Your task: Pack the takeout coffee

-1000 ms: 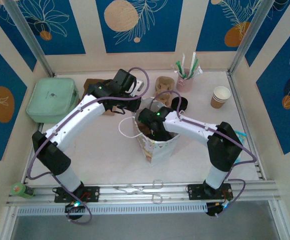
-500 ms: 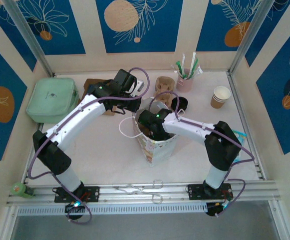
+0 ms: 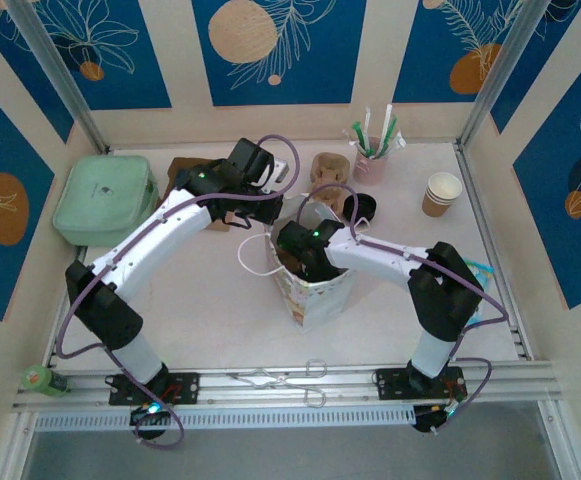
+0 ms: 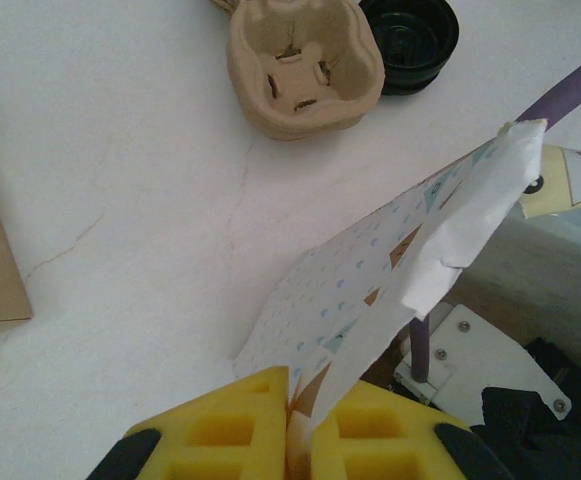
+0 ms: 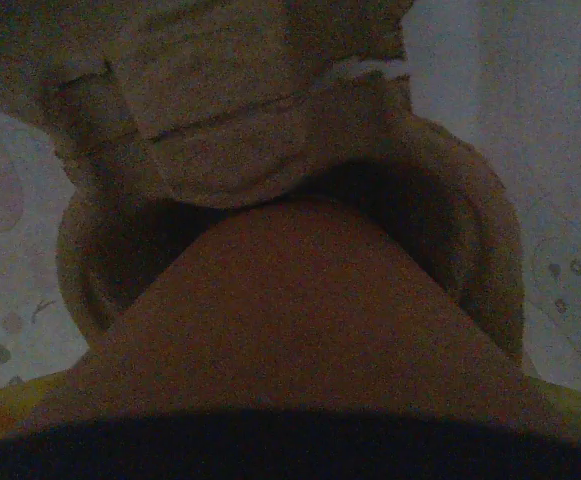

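Packing is at the insertion stage and, judged from the frames, not complete. The left gripper (image 4: pixel 290 425) has its yellow jaws closed on the rim of the paper bag (image 4: pixel 370 290), pinching a thin folded flap so that the mouth is held open. The right gripper (image 3: pixel 305 255) reaches down into that mouth. Its jaws stand wide, with the takeout coffee (image 5: pixel 290 320) between them, apparently gripped by its body. The cup is therefore inside the bag, directly beyond the right jaws, with its narrow base pointing away from them toward a round moulded-pulp well (image 5: pixel 460 240) just past that base. Whether the base is seated in the well cannot be told in the dim light. What is left, by this reading: lower the cup fully, let go, draw the right arm out, then release the bag rim. The bag is thin white paper printed with small pale blue marks, creased, with a whitish inside, and it stands upright on the surface (image 4: pixel 120 170). The cup wall is smooth kraft-brown paper and tapered. The well is rough, fibrous pulp with a thick rounded lip. Beyond the left jaws lie a second pulp cup carrier (image 4: pixel 305 65), lobed and slotted, and beside it a glossy black round lid (image 4: pixel 410 30). The surface is white with fine hairline cracks.
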Motion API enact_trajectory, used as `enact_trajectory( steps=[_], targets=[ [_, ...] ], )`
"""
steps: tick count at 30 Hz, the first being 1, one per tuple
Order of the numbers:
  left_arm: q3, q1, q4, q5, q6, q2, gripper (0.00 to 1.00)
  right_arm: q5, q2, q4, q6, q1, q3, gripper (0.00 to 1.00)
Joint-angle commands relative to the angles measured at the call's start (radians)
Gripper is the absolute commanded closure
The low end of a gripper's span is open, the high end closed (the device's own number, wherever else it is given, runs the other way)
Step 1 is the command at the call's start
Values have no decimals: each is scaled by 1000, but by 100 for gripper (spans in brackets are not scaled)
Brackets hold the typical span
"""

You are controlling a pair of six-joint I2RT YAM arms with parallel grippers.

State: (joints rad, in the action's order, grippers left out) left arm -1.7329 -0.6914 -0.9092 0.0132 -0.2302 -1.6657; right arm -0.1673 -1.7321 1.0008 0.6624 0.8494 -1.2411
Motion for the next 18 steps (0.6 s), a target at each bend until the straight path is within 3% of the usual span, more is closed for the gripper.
enact_trajectory(
  steps=[1, 18],
  targets=[
    [-24, -7, 12, -10, -10, 10, 88, 21, -27, 0, 5, -6, 23, 65],
    [-18, -9, 21, -2, -11, 12, 88, 29, -50, -36, 3, -9, 33, 65]
  ],
)
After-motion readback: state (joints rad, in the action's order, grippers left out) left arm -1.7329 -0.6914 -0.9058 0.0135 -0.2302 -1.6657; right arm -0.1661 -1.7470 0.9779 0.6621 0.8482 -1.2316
